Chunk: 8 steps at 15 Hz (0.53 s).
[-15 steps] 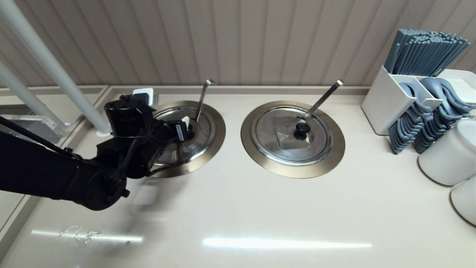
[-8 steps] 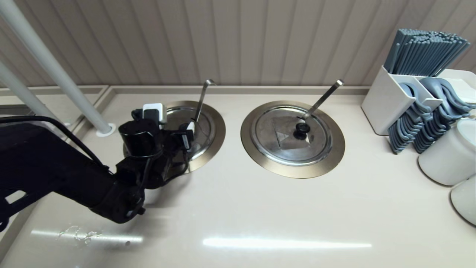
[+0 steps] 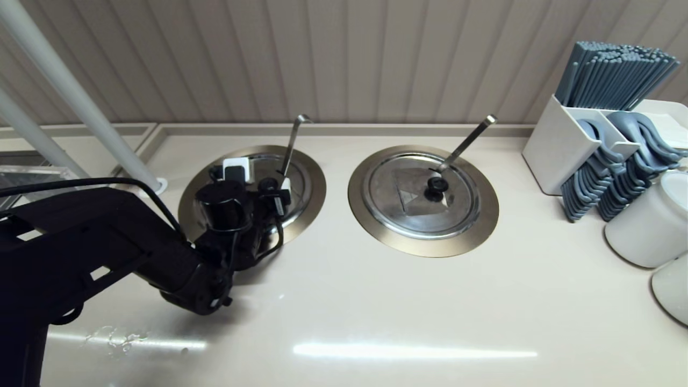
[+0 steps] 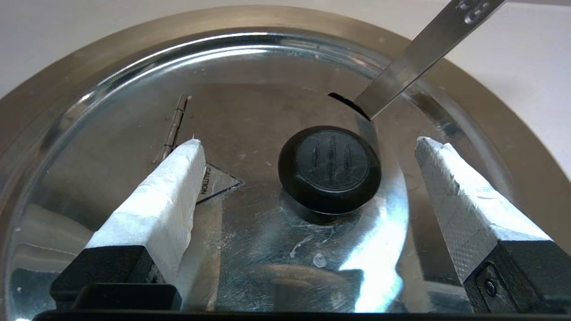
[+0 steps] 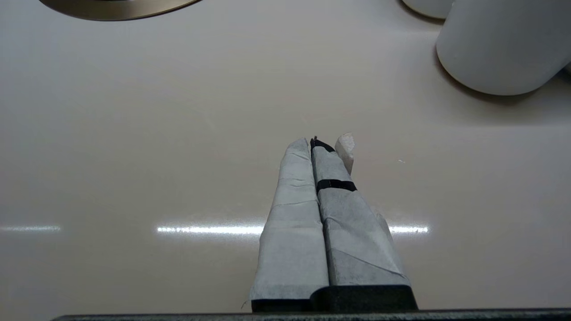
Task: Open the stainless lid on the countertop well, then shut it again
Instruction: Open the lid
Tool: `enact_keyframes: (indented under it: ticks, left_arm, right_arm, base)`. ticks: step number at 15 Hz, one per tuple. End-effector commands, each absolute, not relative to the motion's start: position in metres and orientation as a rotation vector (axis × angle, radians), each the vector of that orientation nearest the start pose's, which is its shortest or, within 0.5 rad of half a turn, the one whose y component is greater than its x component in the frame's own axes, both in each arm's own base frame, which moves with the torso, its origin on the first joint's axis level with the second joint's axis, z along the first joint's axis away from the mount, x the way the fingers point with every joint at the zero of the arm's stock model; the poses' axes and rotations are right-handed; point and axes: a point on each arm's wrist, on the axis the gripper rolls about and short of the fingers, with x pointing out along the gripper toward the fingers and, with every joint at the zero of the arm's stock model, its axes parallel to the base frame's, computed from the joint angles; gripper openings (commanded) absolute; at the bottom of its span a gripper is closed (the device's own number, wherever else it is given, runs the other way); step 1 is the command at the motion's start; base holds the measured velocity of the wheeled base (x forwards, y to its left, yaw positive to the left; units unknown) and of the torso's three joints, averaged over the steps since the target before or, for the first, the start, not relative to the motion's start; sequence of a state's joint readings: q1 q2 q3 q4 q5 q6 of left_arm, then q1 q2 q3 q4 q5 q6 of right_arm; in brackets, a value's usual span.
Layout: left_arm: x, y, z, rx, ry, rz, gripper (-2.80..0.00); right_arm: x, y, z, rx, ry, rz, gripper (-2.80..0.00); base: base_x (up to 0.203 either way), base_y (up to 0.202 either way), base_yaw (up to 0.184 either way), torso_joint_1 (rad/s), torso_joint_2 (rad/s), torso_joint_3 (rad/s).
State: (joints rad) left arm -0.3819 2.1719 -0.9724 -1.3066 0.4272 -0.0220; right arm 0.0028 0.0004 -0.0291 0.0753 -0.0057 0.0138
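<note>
The stainless lid (image 3: pixel 294 185) lies flat on the left countertop well (image 3: pixel 316 189), and the thin hook-ended ladle handle (image 3: pixel 293 138) sticks up through its notch. My left gripper (image 3: pixel 273 196) is low over the lid and open. In the left wrist view the white fingers (image 4: pixel 165 191) stand on either side of the black knob (image 4: pixel 330 167) without touching it. The left gripper (image 4: pixel 309 141) sits above the lid (image 4: pixel 250 111), near the caution triangle (image 4: pixel 221 183) and ladle handle (image 4: pixel 415 53). The right gripper (image 5: pixel 314 145) is shut over bare countertop, empty, and out of the head view.
The twin lid (image 3: pixel 408 180) with a straight ladle handle (image 3: pixel 467 140) sits to the right. At the far right stand a white holder (image 3: pixel 556 145) of chopsticks and spoons and white cups (image 3: pixel 645 226). A white pole (image 3: pixel 80 102) rises at the left.
My left arm has come down, lowering the wrist over the lid. The open fingers now stand on either side of the knob. The lid has stayed down.
</note>
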Motion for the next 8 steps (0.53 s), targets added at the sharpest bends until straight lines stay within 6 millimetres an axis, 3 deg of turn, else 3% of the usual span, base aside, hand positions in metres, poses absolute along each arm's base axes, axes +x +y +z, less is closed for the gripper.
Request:
enact_keyframes:
  ticks: [1,8]
  left_arm:
    - [0.384,-0.142,0.114,-0.060,-0.091,0.053,0.00]
    - [0.405,-0.128,0.115,-0.038,-0.128,0.111,0.00]
  right_arm:
    - [-0.025,0.000,0.076,0.014,0.048,-0.006,-2.80]
    - [-0.025,0.000,0.076,0.015,0.047,-0.008,-2.80]
  base:
    - [0.000,0.000,0.000,0.000,0.00,0.000]
    - [0.000,0.000,0.000,0.000,0.00,0.000]
